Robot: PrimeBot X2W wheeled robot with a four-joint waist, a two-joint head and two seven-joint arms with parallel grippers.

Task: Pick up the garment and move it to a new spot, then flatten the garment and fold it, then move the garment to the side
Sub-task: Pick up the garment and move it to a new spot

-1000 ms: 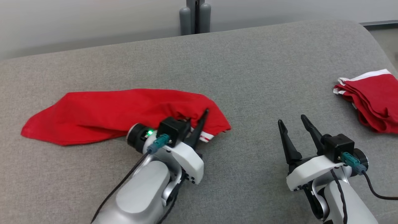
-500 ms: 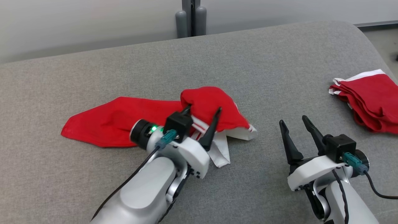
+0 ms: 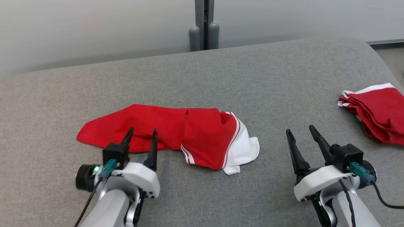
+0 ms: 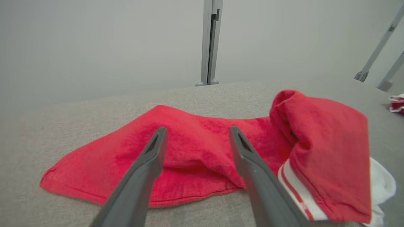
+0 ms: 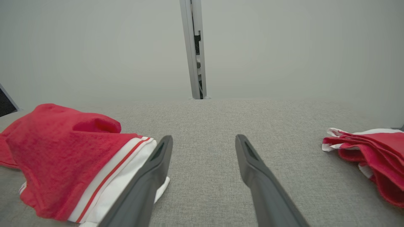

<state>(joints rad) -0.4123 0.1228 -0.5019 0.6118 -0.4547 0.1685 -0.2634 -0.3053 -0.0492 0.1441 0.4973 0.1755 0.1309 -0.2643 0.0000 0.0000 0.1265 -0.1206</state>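
Surface: grey fabric worktop, pale wall behind its far edge, grey post at the middle of that edge; the far right corner is rounded.
Garment: red shirt with white trim, lying left of centre, well clear of every edge; its right end is doubled over and shows the white striped band, and its flat left end tapers to a point.
Left pincer: fingers spread, gripping nothing, tips at the garment's near edge; contact cannot be told.
Right pincer: fingers spread, empty, over bare fabric right of the garment.
Folded pile: red and white, at the right edge.
Open room: bare worktop between garment and pile, and along the far edge.
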